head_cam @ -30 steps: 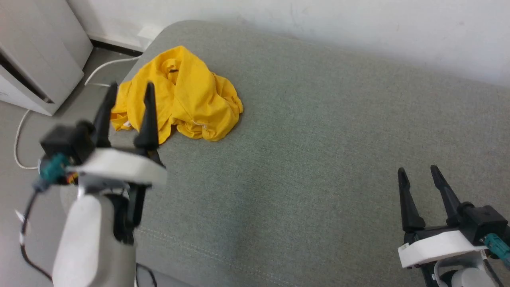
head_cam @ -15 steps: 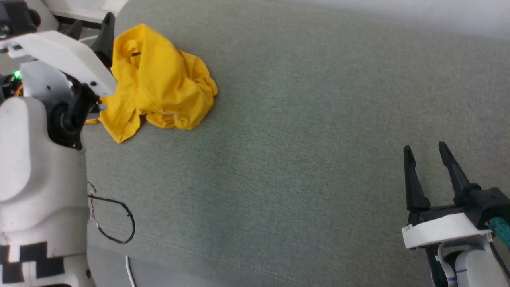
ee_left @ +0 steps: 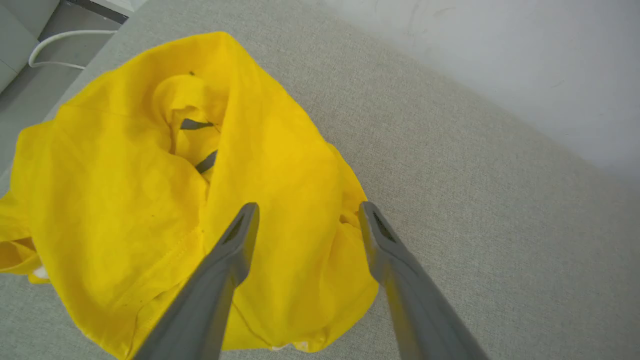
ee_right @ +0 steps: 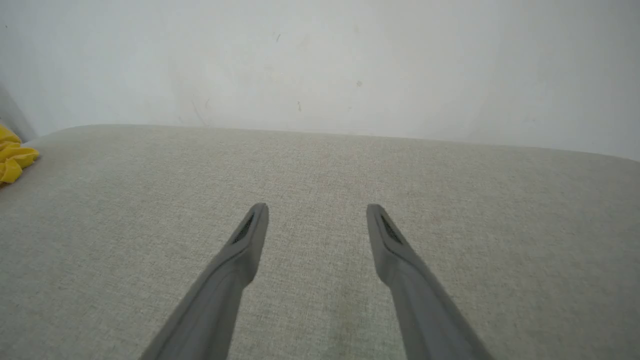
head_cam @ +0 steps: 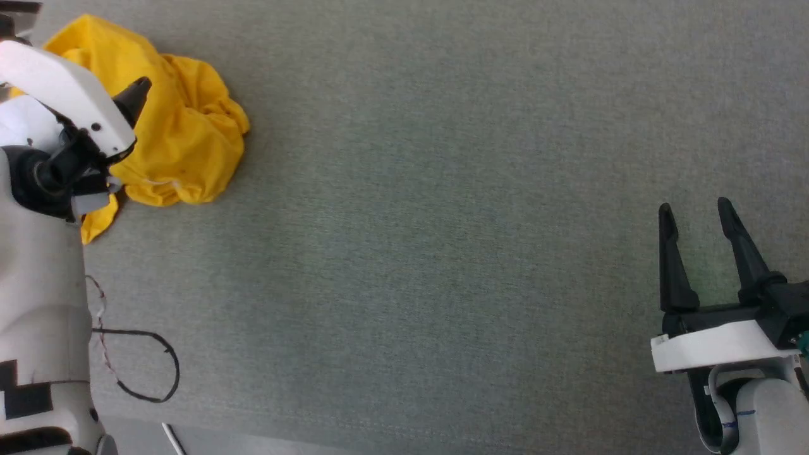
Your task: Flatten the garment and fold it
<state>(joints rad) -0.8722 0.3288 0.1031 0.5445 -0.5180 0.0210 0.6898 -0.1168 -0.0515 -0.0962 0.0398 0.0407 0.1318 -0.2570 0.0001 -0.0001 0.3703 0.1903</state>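
Your left tool (ee_left: 308, 212) is spread wide, both dark fingers (ee_left: 235, 250) apart with nothing pinched between them. It hangs right over the garment (ee_left: 150, 200). From the left wrist view you cannot tell whether the tips touch the cloth.

The garment is a bright yellow crumpled heap, folded in on itself. It sits near the rounded corner of the grey fabric-covered tabletop (head_cam: 442, 221), at the upper left of the head view. In that view one dark fingertip (head_cam: 136, 95) of the left tool pokes out over the yellow from under the white wrist housing.

Look into the hollow of the heap and you have two short dark grey strips (ee_left: 196, 124) tucked in the folds. They may be tags, but any print on them is too small to read. A scrap of white (ee_left: 39, 272) peeks from the hem at the left edge.

On the pale left forearm there is a black-and-white block marker (head_cam: 22, 395), squares only, no letters. A thin black cable (head_cam: 148, 363) loops beside it over the tabletop edge.

Over on the other side, your right tool (head_cam: 694, 207) also has its fingers fully parted and is empty. It sits low at the right, well apart from the garment, over bare grey fabric. From its wrist view you get the white wall (ee_right: 320, 60) ahead. Past the corner a white cord (ee_left: 65, 37) lies on the floor.
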